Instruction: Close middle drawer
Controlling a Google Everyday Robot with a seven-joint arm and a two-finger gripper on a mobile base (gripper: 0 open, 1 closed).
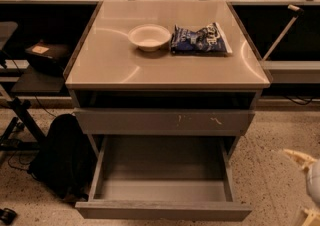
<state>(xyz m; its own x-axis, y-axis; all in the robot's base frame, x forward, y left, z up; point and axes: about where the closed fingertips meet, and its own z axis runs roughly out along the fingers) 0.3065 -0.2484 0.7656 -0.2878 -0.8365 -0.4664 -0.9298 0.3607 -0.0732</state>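
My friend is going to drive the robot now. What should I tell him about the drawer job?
Pincer: low at the right edge of the view, beside the cabinet, not touching the drawer.
Middle drawer: pulled far out, nothing visible in its tray.
Scratched drawer above it: shut.
Bowl and blue bag: side by side on the cabinet top.
Done: nothing yet.
Left: bring the pincer to the middle drawer's front and push it in until it is shut.
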